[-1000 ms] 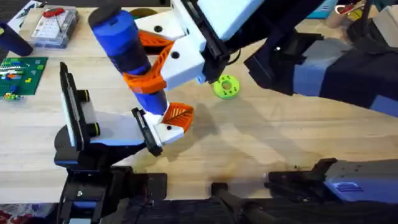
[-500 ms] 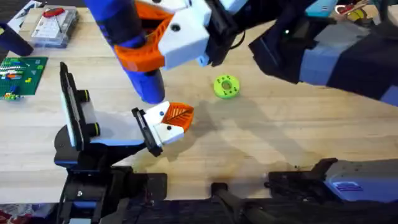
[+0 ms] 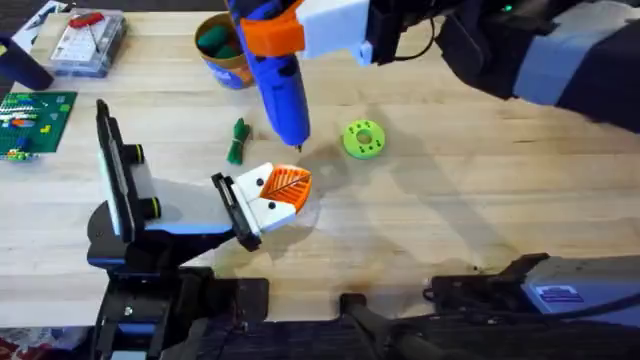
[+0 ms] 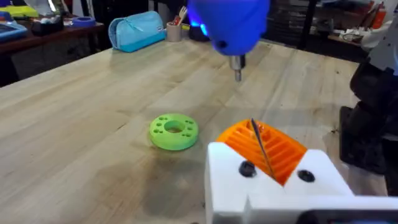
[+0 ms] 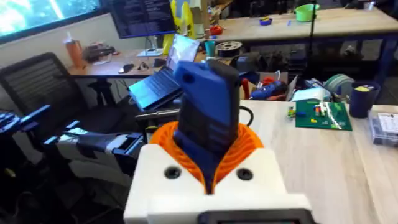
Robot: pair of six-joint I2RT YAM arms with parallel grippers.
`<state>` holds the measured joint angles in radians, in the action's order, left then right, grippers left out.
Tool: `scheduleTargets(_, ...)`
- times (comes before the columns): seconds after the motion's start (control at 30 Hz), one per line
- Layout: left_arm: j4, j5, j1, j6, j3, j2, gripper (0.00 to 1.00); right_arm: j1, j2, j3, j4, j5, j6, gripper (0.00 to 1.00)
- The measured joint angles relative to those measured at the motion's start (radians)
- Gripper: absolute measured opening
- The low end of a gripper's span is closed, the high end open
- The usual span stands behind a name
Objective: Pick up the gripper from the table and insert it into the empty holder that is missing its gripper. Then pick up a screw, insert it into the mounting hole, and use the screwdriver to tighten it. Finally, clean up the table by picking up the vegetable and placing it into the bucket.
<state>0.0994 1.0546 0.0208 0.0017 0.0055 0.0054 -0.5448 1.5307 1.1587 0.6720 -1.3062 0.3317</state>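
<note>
The screwdriver (image 3: 277, 75) hangs tip-down, clamped in the right gripper (image 3: 285, 30), just beyond the left gripper (image 3: 280, 192). Tightening looks finished or paused; next, I'd guess, the vegetable (image 3: 237, 141) goes into the far bucket (image 3: 222, 48).

Blue cylindrical screwdriver (image 3: 277, 80): held tilted, tip down. Orange-ribbed white gripper (image 3: 279, 193): part of the left arm.

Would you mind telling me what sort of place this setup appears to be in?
Most likely a robotics lab or shared workshop. Beyond the wooden table there are office chairs, an open laptop and cluttered workbenches, and a green toy-brick baseplate lies on the table.
</note>
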Motion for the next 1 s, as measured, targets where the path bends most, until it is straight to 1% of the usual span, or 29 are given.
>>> scheduleTargets(0.43,0.000,0.000,0.000,0.000,0.000,0.000,0.012,-0.009,0.000,0.000,-0.005,0.004,-0.028,0.023)
scheduleTargets(0.53,0.000,0.000,0.000,0.000,0.000,0.000,0.012,0.000,0.000,0.001,-0.035,0.018,-0.046,0.023)
scheduleTargets(0.57,0.000,0.000,0.000,0.000,0.000,0.000,0.012,0.004,0.000,0.002,-0.068,0.032,-0.060,0.023)
scheduleTargets(0.63,0.000,0.001,0.000,0.000,0.000,0.000,0.012,0.017,-0.001,0.008,-0.205,0.097,-0.111,0.023)
scheduleTargets(0.77,0.000,0.000,0.000,0.001,0.000,0.000,0.012,0.047,-0.002,0.010,-0.488,0.310,-0.248,0.023)
scheduleTargets(0.87,0.000,0.000,0.000,0.003,0.000,0.000,0.012,0.087,-0.002,0.022,-0.677,0.433,-0.358,0.023)
scheduleTargets(1.0,0.000,0.000,0.000,0.003,0.000,0.000,0.012,0.153,-0.002,0.079,-0.956,0.600,-0.506,0.023)
